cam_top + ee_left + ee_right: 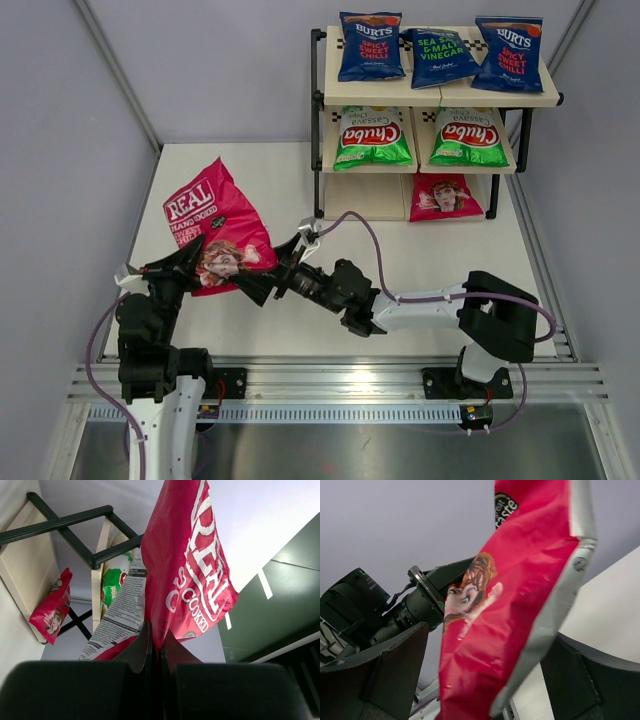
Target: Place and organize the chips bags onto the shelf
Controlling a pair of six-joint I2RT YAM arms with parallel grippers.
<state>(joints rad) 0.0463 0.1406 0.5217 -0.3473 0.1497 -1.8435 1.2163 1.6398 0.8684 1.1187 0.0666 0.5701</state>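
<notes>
**Setting.** White desk (420,270) enclosed by pale grey walls (60,150); shelf (440,97) standing at the far right of the desk.

**Top tier.** Three dark blue BURTS bags (370,46) (444,57) (509,53), side by side, faces forward. Tier looks full.

**Middle tier.** Two green-and-white Chuba bags (371,138) (469,138), one on each half of the board.

**Bottom tier.** One shelved REAL bag (444,197), pink-red, on the right half. The left half beside it is bare.

**Off the shelf.** One held REAL bag (212,225), pink-red, raised over the left part of the desk, well apart from the shelf, label facing up toward the overhead camera.

**Left tool** (155,640). Shut tight on the lower edge of the held REAL bag; the bag stands up out of the pinch in the wrist view.

**Right tool** (490,635). Jaws spread wide, one to each side of the same bag near its silver seam. No pinch shows there.

**Progress, as judged.** Six of seven bags are shelved and sorted by kind, one kind to a tier. One item is outstanding: the held REAL bag, which belongs in the bare left half of the bottom tier beside its twin. The stance of the two tools suggests a handover from the left arm to the right, the right arm being the nearer to the shelf. Remaining steps: take the bag over, carry it across, and set it upright on the bottom board.
</notes>
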